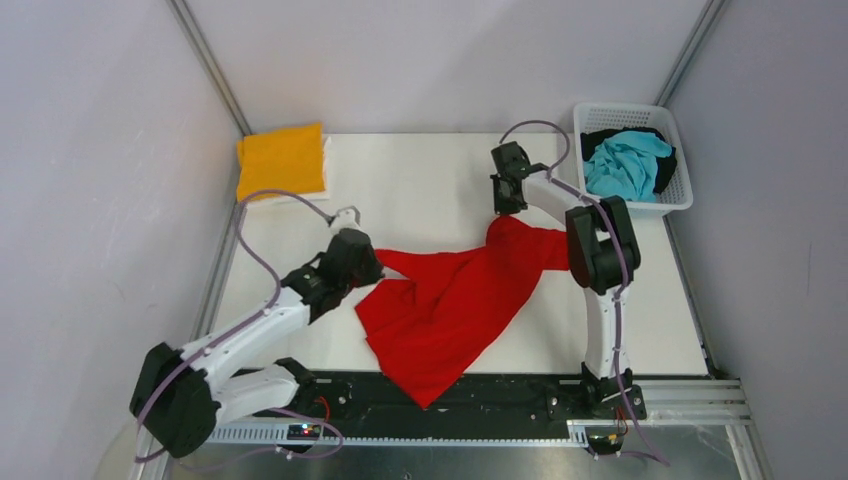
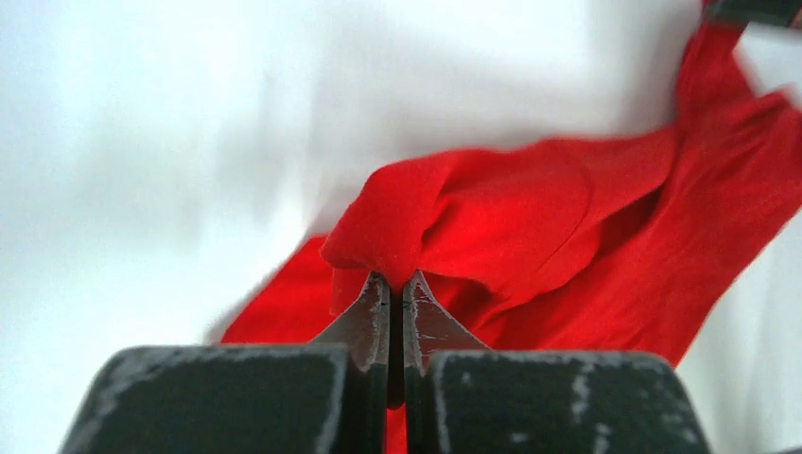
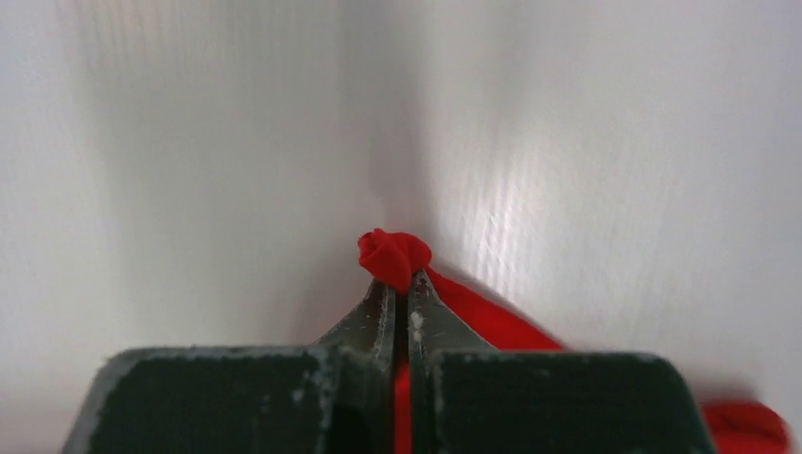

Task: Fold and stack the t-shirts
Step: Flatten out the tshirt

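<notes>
Top external view: the bright red soft cloth t-shirt [image 1: 445,310] sags mid-frame over the white desk [image 1: 420,180], with left fingers [image 2: 378,301] and right fingers [image 3: 380,303] each clenched on its cloth. Pulling apart evenly should flatten it.

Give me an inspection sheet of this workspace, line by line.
Surface: white table.
Job's things: red t-shirt spread and crumpled mid-table; orange-yellow t-shirt folded at the far-left corner; turquoise t-shirt and black t-shirt in the white basket, far right.
Clutter: nothing seen.
Grippers: left pincer shut on the red t-shirt's left edge; right pincer shut on its far corner.
Cables: purple cable looped over the left arm; another over the right.
Surroundings: pale walls, metal frame posts.
</notes>
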